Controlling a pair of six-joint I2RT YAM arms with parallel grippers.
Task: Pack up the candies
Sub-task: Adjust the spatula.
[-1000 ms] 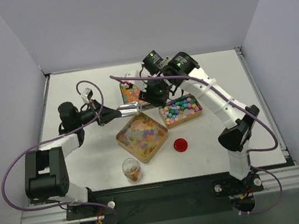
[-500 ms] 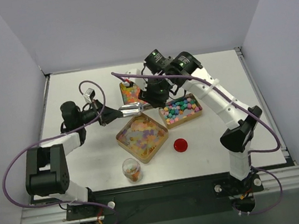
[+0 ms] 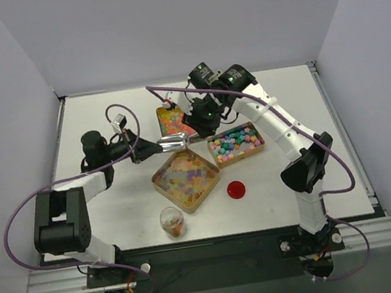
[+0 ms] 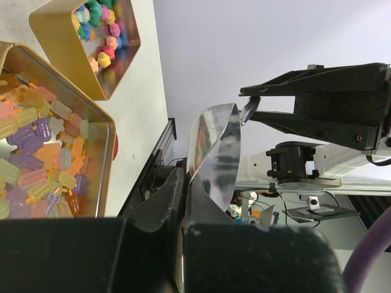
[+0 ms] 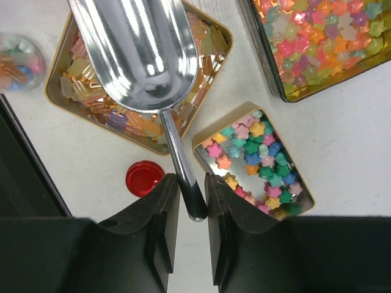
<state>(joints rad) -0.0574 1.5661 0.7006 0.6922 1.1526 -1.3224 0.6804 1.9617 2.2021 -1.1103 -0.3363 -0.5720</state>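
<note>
no letters, numbers, labels or brand marks can be read in any view. the scoop, the tins holding the candies, the red lid and the small jar show plain surfaces. any marks on the arms are too small and blurred to make out.

Both arms are seen stretched toward mid-table, the left gripper clamped on a scoop, the right gripper set close around its handle.
</note>
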